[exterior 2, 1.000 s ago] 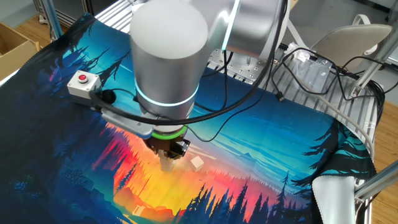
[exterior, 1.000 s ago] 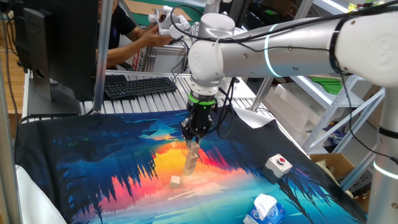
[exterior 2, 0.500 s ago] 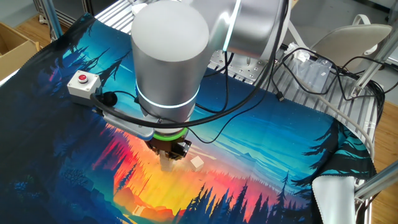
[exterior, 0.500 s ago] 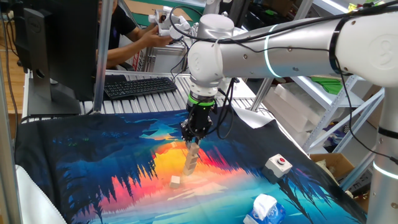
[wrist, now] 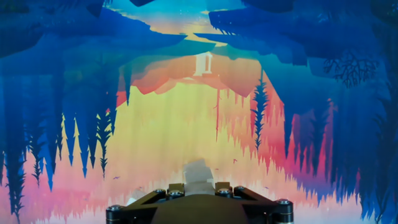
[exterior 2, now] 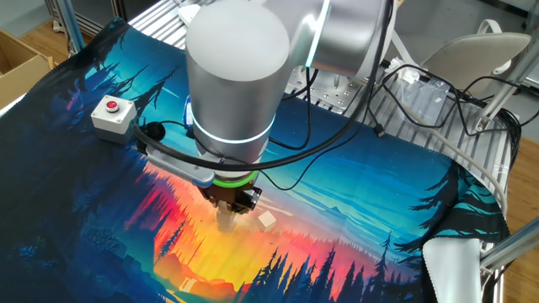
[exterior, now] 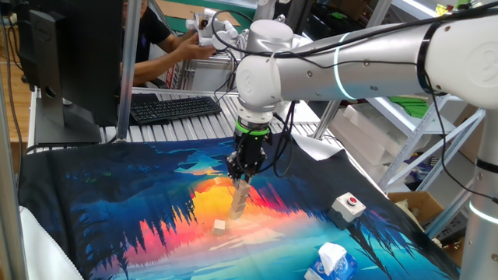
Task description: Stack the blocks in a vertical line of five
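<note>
A leaning column of pale wooden blocks stands on the mat's orange patch. My gripper is straight above it, its fingers closed round the top block. In the other fixed view the gripper hides most of the column, and only a pale block shows under the fingers. In the hand view the top block sits between my fingertips at the bottom edge. One loose block lies on the mat just beside the column's foot. It also shows in the other fixed view and in the hand view.
A white box with a red button sits on the mat to the right, also in the other fixed view. A white-and-blue tissue pack lies at the front right. A keyboard is on the table behind the mat, and a person is behind the table.
The arm has shifted very slightly. The gripper stays at the top of the column. The column and the loose block have not moved.
</note>
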